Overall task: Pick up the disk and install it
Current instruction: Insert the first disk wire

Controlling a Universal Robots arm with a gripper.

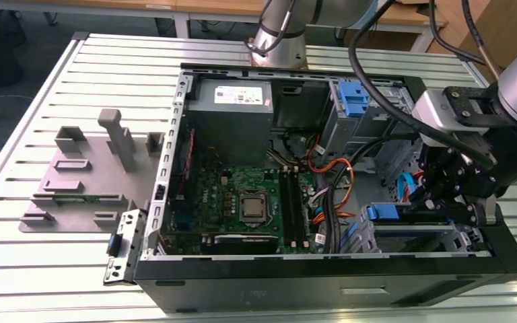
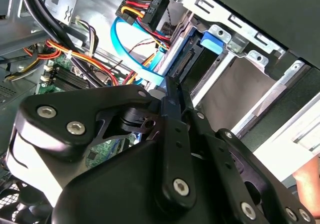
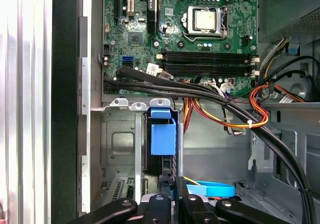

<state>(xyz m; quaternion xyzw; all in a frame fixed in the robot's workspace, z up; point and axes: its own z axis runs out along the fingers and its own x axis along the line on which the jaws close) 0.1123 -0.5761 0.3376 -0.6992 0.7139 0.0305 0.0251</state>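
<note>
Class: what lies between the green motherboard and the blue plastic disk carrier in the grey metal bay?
A bundle of thick black cables crosses between them, as seen in the first wrist view.

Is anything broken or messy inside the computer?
Nothing looks broken or spilled. The disk stands straight in its metal bay, with the claw close to it. The coloured wires sprawl loosely, but none looks torn.

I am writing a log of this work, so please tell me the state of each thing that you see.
Computer case: lying on its side, side cover off.
Disk: standing on edge in the drive cage.
Processor: bare, no cooler on it.
Memory slots: empty.
Gripper: inside the case, at the disk's end.
</note>
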